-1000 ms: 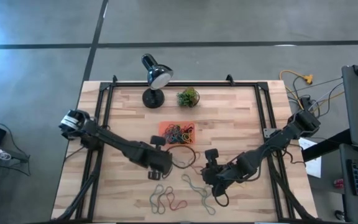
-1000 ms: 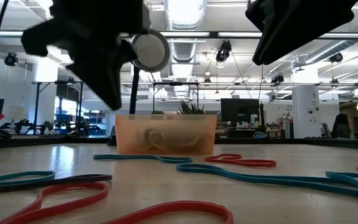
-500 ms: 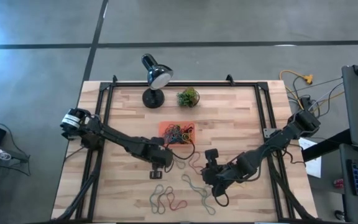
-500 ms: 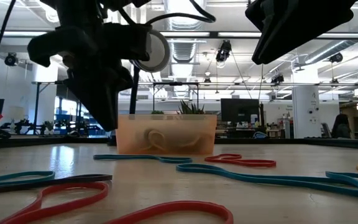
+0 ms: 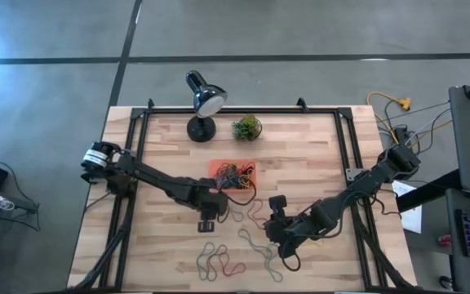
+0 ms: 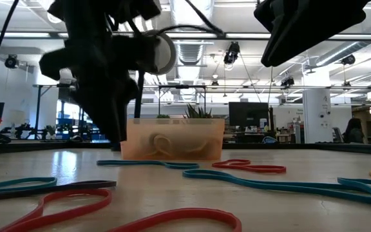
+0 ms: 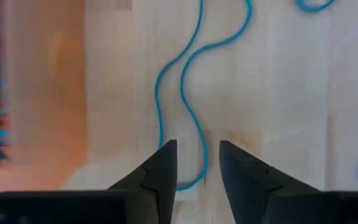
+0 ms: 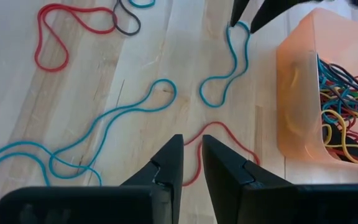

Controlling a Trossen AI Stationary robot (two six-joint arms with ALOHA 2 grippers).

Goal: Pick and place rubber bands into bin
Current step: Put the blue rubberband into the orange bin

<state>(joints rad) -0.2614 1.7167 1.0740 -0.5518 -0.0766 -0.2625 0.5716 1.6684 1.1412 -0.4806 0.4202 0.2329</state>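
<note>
**Thin, soft loops lying flat on the bench**

The rubber bands [image 8: 166, 93] look light, limp and stretchy. They lie flat on the wood, so the fingers must pinch one strand low, best at a curved end where nothing crosses it.

The left gripper [image 7: 194, 165] hangs just beside the near wall of the bin [image 5: 215, 167], at the middle of the high view. Its fingers stand apart with nothing between them, over a teal band [image 7: 185, 93].

The right gripper [image 8: 191, 158] is lower right of centre. Its fingers leave only a narrow gap, empty, above a red band [image 8: 219, 140].

Many bands already lie tangled in the bin; others are spread across the lower middle of the bench [image 5: 300, 155].
</note>
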